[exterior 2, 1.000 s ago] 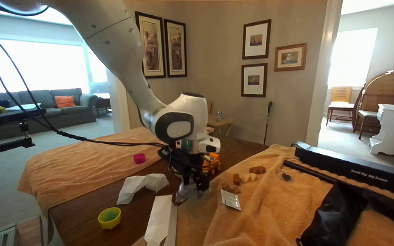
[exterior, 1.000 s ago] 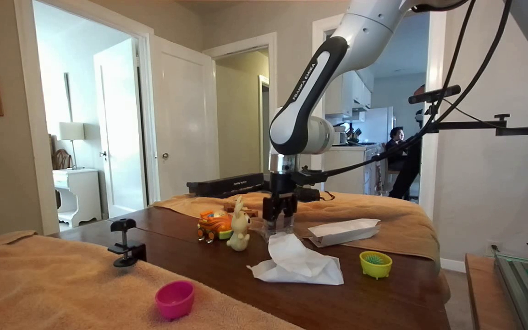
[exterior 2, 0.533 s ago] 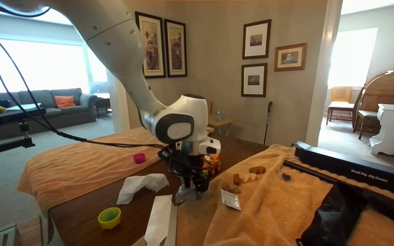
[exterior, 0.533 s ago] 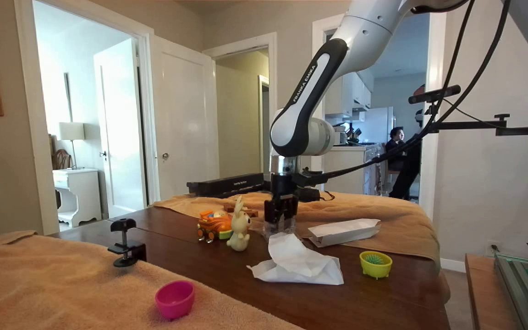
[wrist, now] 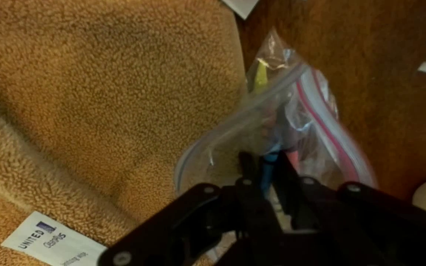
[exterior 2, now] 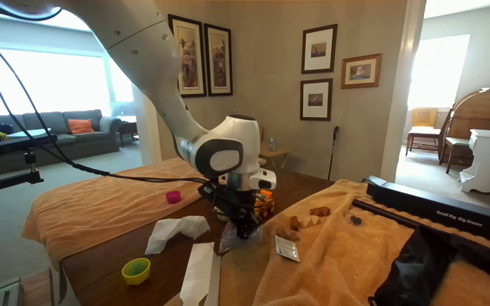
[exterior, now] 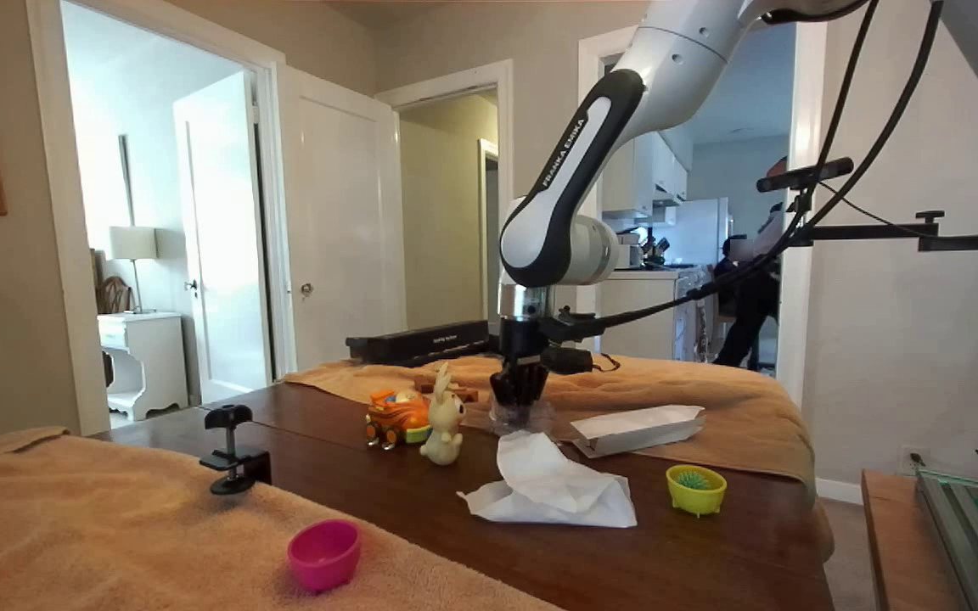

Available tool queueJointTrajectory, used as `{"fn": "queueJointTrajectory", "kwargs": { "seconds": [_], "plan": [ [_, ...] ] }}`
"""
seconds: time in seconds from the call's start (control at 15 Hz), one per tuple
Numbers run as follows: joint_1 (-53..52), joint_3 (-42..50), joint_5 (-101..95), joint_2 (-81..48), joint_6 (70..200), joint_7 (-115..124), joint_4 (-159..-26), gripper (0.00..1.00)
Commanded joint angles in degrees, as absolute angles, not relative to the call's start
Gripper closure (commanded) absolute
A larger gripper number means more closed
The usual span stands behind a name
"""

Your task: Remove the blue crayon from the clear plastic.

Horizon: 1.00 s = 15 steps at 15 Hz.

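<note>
The clear plastic, a zip bag with a pink-striped seal, lies with its mouth spread where the towel meets the dark wood table. My gripper points down into that mouth, its two fingers drawn close together. Pinched between them is the blue crayon, its far end running deeper into the bag. Yellow and pink crayons also show through the film. In both exterior views the gripper sits low with the plastic bunched round its fingertips; the crayon is hidden there.
Crumpled white paper and a white box lie close to the bag. A pale rabbit figure and an orange toy car stand beside the gripper. A yellow-green bowl and a wipe packet are also near.
The gripper's fingers have come together from a wide stance to a narrow one. The plastic round them has shifted and crumpled slightly. The arm has hardly moved.
</note>
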<state>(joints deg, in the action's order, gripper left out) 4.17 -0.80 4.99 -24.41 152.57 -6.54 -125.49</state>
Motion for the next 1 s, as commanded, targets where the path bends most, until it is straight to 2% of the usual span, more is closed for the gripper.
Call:
{"fn": "queueJointTrajectory", "kwargs": {
  "seconds": [0.0,0.93],
  "plan": [
    [3.1,0.0,3.0,-24.9,151.8,-5.3,-124.6,0.98],
    [1.2,-0.3,1.5,-20.8,150.6,-5.2,-125.9,0.98]
  ]
}}
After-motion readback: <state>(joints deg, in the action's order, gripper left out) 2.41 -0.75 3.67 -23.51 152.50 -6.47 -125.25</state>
